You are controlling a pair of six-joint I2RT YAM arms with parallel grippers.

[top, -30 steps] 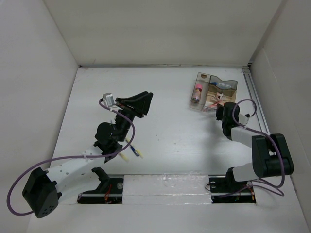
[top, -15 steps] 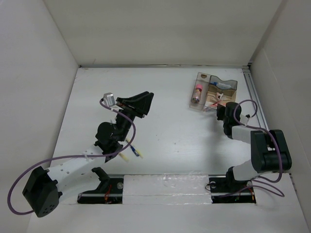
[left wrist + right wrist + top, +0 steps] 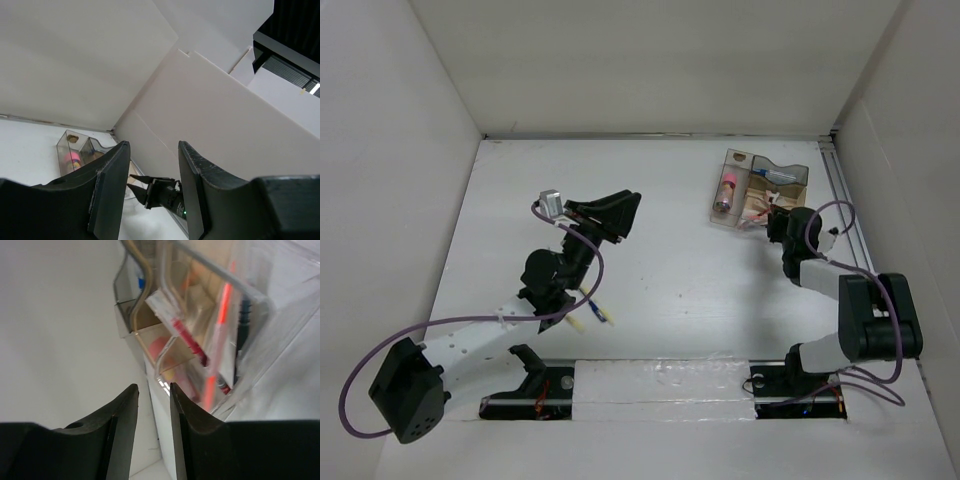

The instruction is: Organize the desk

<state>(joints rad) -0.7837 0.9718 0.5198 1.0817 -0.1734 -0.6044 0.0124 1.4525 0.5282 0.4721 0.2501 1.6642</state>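
The white desk (image 3: pixel 670 270) holds a clear compartment tray (image 3: pixel 760 185) at the back right. The tray contains a pink tube (image 3: pixel 727 188) and red-and-white packets (image 3: pixel 190 340). My right gripper (image 3: pixel 774 222) is low at the tray's near edge. Its fingers are a little apart with nothing between them, and in the right wrist view (image 3: pixel 153 387) they point at the tray (image 3: pixel 210 315). My left gripper (image 3: pixel 623 214) is raised over the left middle of the desk, open and empty. In the left wrist view (image 3: pixel 152 147) it faces the tray (image 3: pixel 80 147) and the right gripper (image 3: pixel 134 186).
Two small pen-like items with yellow and blue tips (image 3: pixel 592 315) lie on the desk beside the left arm, partly under it. A metal rail (image 3: pixel 848 215) runs along the right edge. White panels wall the desk on three sides.
My right gripper has edged a little farther toward the tray, and its arm has shifted. My left gripper has moved slightly to the right. Nothing was grasped or released.
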